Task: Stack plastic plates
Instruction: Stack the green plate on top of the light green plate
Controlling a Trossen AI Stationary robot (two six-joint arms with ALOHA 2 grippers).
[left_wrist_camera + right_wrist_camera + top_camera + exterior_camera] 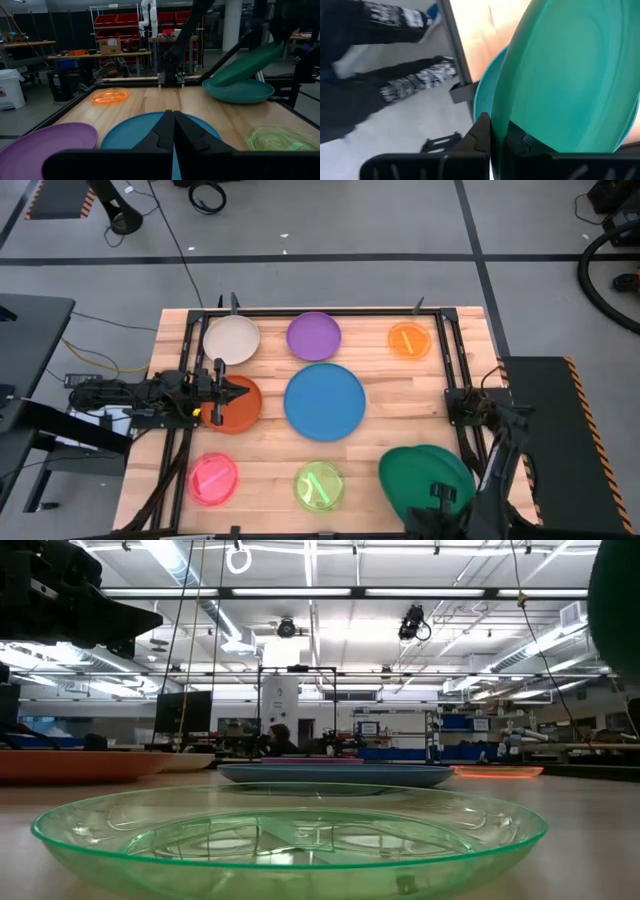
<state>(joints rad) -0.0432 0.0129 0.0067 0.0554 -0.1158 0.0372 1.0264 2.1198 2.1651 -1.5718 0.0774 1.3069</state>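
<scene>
My right gripper [440, 495] [497, 132] is at the table's near right corner, shut on the dark green plate [415, 475] [245, 65]. That plate is tilted over the teal plate [462, 470] [240, 92], which lies flat on the table. My left gripper [240, 393] [174, 125] is shut and empty, raised above the rust-orange plate [235, 410] and pointing toward the blue plate [324, 401] at the table's middle. My right gripper pinches the dark green plate's rim [501, 117] between its two fingers [482, 135] at the plate's near edge, coming from the table's near side. The plate is tilted, its held edge high and its far edge low over the teal plate [482, 100]. Whether that edge touches the teal plate I cannot tell.
The cream plate [231, 339], purple plate [314, 336] and translucent orange plate [409, 340] lie along the far edge. The pink plate [212, 478] and lime plate [319, 486] lie along the near edge. Black frame rails [445, 350] run along the table's sides. A person's legs [395, 75] stand beside the table.
</scene>
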